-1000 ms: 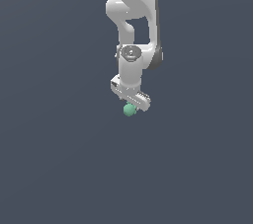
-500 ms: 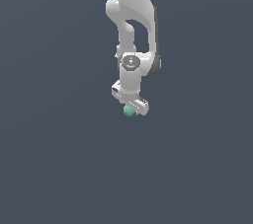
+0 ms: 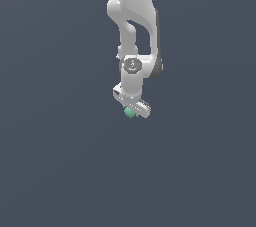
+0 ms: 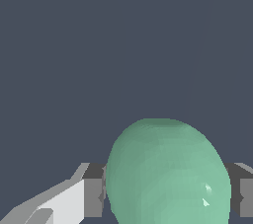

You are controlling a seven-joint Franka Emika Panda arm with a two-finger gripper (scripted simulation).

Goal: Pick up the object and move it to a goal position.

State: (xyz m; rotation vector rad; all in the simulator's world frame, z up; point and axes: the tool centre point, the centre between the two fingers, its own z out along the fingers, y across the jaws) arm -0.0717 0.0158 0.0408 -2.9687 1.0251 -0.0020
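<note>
The object (image 3: 129,113) is a small, rounded, pale green thing resting on the ground just under the white arm's hand in the exterior view. My gripper (image 3: 132,109) sits right over it, near the middle of that view. In the wrist view the green object (image 4: 168,173) fills the space between the two grey fingers (image 4: 94,197), which touch it on both sides, so my gripper (image 4: 168,199) is shut on it. Nothing that marks a goal position shows apart from this green thing.
Around the arm there is only a plain dark grey-blue background in both views. I see no table edge, container or other object.
The arm's upper links and wrist have shifted slightly downward. The gripper and the green object stay at almost the same spot, now held.
</note>
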